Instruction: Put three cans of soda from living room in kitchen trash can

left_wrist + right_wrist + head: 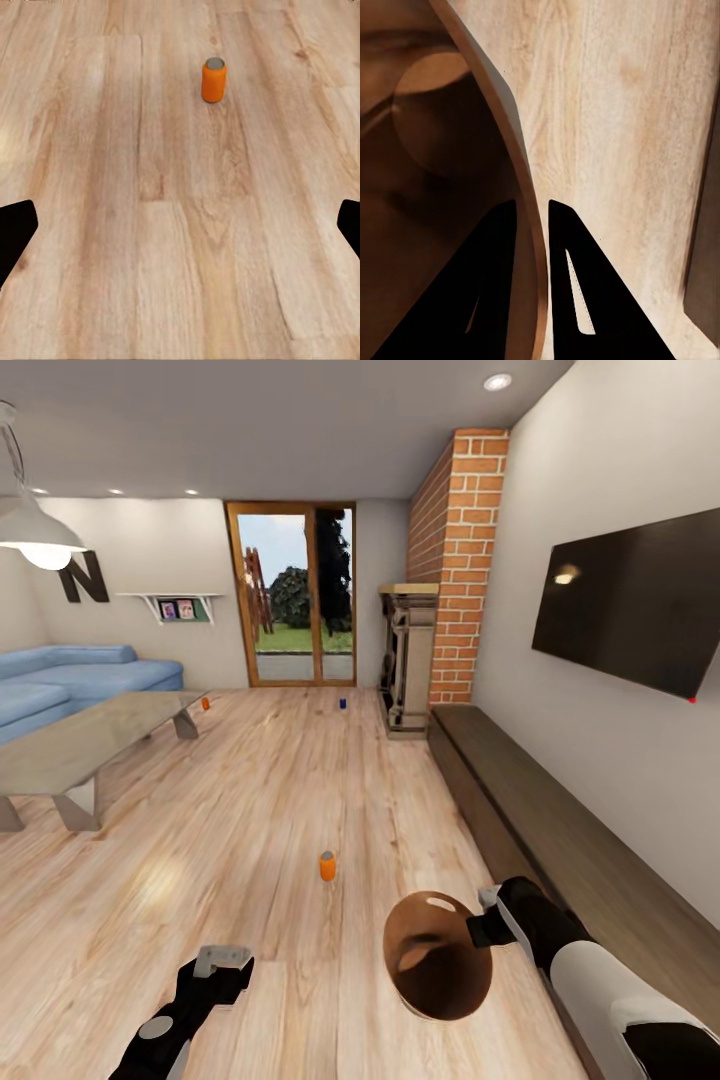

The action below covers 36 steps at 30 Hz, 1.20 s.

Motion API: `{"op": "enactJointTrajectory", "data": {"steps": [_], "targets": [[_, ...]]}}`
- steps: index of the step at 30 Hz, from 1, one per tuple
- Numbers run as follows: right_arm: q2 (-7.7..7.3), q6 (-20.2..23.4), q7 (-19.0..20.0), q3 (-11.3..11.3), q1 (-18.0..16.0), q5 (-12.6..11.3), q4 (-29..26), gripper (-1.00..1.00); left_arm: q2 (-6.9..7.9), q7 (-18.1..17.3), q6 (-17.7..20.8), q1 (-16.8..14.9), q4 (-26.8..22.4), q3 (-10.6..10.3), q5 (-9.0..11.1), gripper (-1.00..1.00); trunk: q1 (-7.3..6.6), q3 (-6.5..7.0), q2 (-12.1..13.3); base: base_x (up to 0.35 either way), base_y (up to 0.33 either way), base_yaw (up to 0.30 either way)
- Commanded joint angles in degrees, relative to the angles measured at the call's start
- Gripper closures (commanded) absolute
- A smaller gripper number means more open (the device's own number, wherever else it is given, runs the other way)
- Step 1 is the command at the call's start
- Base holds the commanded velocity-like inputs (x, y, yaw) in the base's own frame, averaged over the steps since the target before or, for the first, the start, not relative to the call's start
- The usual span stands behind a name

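You see floor (250,830) of warm wood planks, light sheen; bucket (440,955) smooth brown wood-look inside; orange can (214,81) matt-sided, dull silvery metal top; fireplace column (465,560) rough red brick; sofa (70,680) blue cloth; TV screen (635,600) glossy black.

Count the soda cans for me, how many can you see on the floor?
3. The nearest orange can stands ahead of the robot. Another orange can is by the coffee table's far end. The blue can is near the glass doors.
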Motion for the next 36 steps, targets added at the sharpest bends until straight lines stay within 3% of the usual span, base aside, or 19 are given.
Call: {"op": "enactJointTrajectory", "data": {"steps": [1,36], "targets": [[0.01,0.07,0.2,-0.13,-0.03,-0.77,-0.03,1.0,0.0,0.0,0.0,0.0,0.01,0.0,0.0,-1.0,0.0,0.01,0.0,0.323,0.0,0.0],[0.01,0.28,0.18,-0.3,-0.02,-0.77,-0.05,1.0,0.0,0.01,0.05,0.0,0.06,0.0,0.0,-1.0,0.0,0.01,0.0,0.323,0.0,0.0]]}}
